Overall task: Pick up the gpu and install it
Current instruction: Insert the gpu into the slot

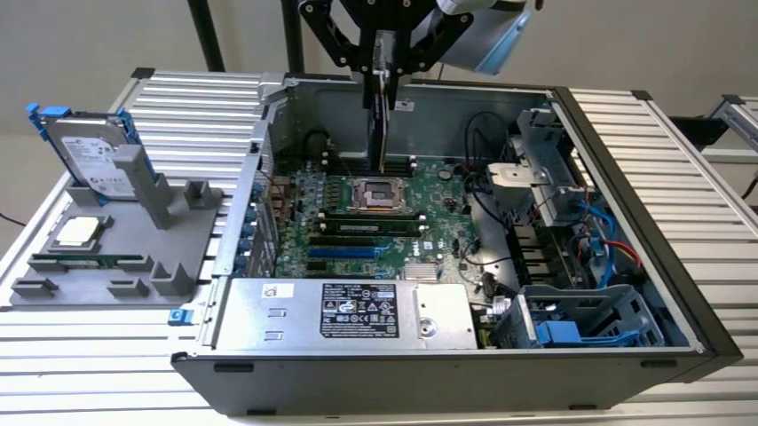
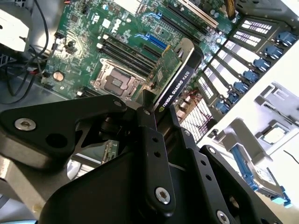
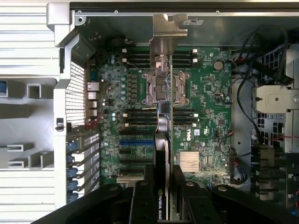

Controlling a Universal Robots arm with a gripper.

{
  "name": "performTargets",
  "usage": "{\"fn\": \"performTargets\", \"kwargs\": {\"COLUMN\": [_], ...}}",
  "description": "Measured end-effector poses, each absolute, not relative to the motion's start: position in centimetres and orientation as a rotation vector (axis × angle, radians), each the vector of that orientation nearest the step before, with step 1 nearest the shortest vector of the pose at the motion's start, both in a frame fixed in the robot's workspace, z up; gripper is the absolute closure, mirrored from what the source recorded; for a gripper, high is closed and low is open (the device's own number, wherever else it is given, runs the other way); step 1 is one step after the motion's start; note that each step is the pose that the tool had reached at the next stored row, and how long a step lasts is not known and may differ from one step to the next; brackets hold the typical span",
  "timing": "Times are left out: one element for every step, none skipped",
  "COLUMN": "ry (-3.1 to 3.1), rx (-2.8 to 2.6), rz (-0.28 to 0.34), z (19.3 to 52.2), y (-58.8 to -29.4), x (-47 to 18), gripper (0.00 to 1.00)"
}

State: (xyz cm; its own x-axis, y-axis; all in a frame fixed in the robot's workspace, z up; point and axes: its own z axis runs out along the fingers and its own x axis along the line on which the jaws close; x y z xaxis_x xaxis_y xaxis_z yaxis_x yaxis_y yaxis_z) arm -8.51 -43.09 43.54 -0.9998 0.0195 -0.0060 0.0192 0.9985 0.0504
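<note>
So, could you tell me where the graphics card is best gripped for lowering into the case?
By its upper edge, from above, as the end effector grips it now. The graphics card hangs upright and thin, so its flat faces take the clamp and its lower edge is free over the motherboard.

Your end effector is a matte black metal linkage gripper [image 1: 384, 69], built from flat angular bars pinned together at round joints. In the second wrist view you can see silver round-headed screws [image 2: 162, 196] set into the bars behind the fingers. Another sits in the broad outer link [image 2: 24, 123], just beside a plain round hole [image 2: 56, 140]. The bars have bevelled edges and a dull sheen. Behind the gripper is a rounded pale grey wrist housing [image 1: 495, 40] with a bluish cast.
</note>
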Motion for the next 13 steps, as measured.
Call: {"fn": "performTargets", "kwargs": {"ry": [3.134,3.134,3.134,3.134,3.134,3.134,3.134,3.134,3.134,3.135,3.135,3.135,3.135], "rx": [0.028,0.026,0.024,0.022,0.02,0.018,0.015,0.013,0.01,0.008,0.005,0.003,0.001], "rz": [0.079,0.079,0.079,0.079,0.079,0.079,0.079,0.079,0.079,0.079,0.079,0.079,0.079], "z": [43.54,43.54,43.55,43.55,43.55,43.56,43.56,43.56,43.57,43.57,43.57,43.57,43.58], "y": [-43.09,-43.09,-43.09,-43.09,-43.09,-43.09,-43.08,-43.09,-43.08,-43.09,-43.09,-43.09,-43.09], "x": [-8.51,-8.51,-8.51,-8.51,-8.51,-8.51,-8.51,-8.51,-8.51,-8.51,-8.51,-8.51,-8.51], "gripper": [1.0,1.0,1.0,1.0,1.0,1.0,1.0,1.0,1.0,1.0,1.0,1.0,1.0]}}
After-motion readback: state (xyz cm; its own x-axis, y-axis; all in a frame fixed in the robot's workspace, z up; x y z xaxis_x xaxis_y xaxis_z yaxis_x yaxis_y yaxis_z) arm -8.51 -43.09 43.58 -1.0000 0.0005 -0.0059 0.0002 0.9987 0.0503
